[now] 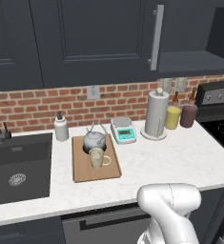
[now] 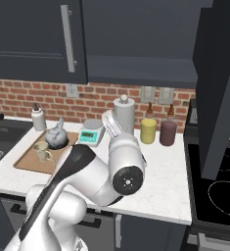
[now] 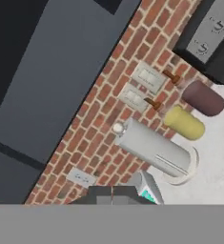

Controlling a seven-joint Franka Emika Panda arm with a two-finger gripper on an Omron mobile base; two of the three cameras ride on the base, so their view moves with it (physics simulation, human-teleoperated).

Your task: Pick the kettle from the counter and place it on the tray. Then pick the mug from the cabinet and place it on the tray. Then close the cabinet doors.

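Brick backsplash, dark charcoal cabinets and a white speckled counter, so your basic sim kitchen.

Left base view first: the tray sits on the counter just right of the sink, at about 7 o'clock from frame centre. The kettle is on its far end and the mug is right in front of it, also on the board. So both pick-and-place bits look done to me. Up at 1 o'clock, one of the cabinet doors is shut, its bar handle at the edge, but right of it the cabinet is open with the bare shelf showing.

Right base view: same story from the other side. Kettle and mug are on the tray at 9 o'clock, with the white-and-teal scale and paper towel roll further right. The open shelf sits at 12 o'clock, and the other door is swung out toward us at 3 o'clock. That's what's left: closing it.

Hand view: it's rolled over and looks at the brick wall, towel roll, yellow canister and dark red canister. The gripper is at 6 o'clock, fingers pinched together on nothing.
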